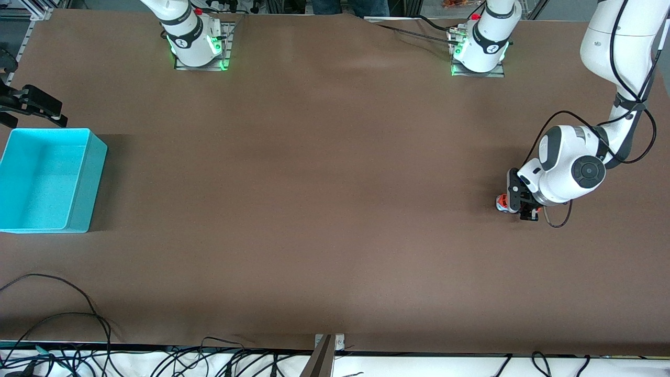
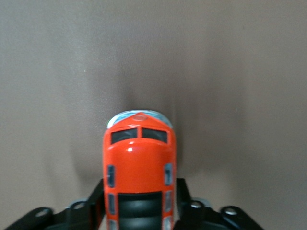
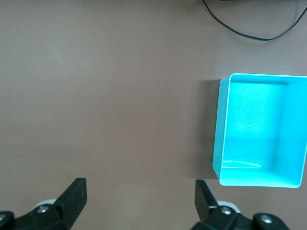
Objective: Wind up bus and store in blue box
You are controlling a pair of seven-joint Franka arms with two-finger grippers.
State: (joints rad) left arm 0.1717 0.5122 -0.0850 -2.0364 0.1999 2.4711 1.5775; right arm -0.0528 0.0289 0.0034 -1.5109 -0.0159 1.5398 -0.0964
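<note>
The small orange bus stands on the brown table at the left arm's end. In the left wrist view the bus shows its dark roof panel, and the black fingers close in on both of its sides. My left gripper is down at the table, closing on the bus. The blue box sits open-topped and empty at the right arm's end. My right gripper waits open above the table beside the box, holding nothing.
Black cables loop along the table edge nearest the front camera, beside a metal bracket. Another cable lies past the box. Both arm bases stand along the table's farthest edge.
</note>
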